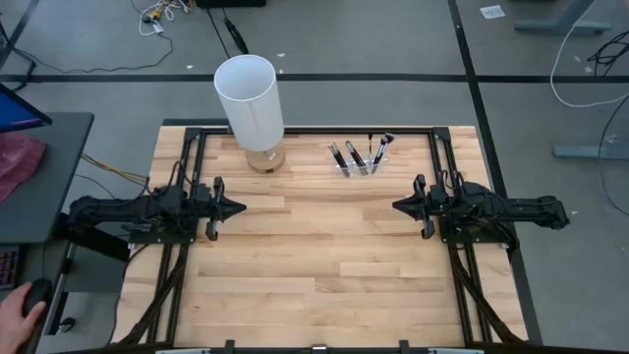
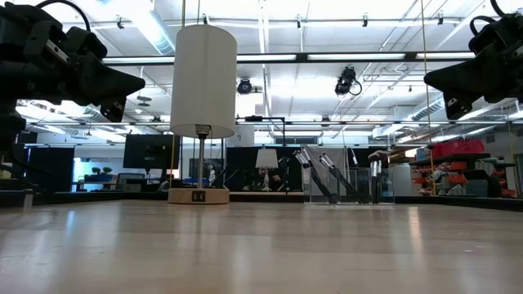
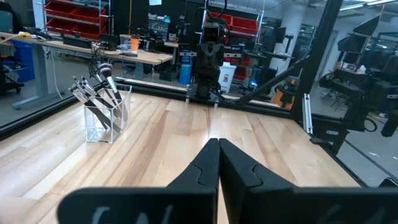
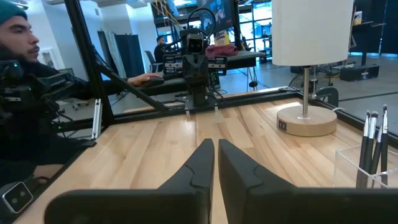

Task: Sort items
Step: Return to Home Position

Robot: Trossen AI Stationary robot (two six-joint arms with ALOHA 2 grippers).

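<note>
Wood table (image 1: pixel 334 275): brushes (image 1: pixel 352 155) in clear holder (image 1: pixel 358 171); L gripper (image 1: pixel 239 207) & R gripper (image 1: pixel 396 206) clenched, empty.

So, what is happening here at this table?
Nothing is being handled right now. The left gripper and the right gripper hang shut and empty at the two sides of the table, pointing at each other. The brushes stand in the clear organizer near the far edge, beside the white lamp. No loose brush shows on the wood, so the sorting looks finished.

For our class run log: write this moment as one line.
left gripper: shut, table's left | right gripper: shut, table's right | brushes: in holder
</note>
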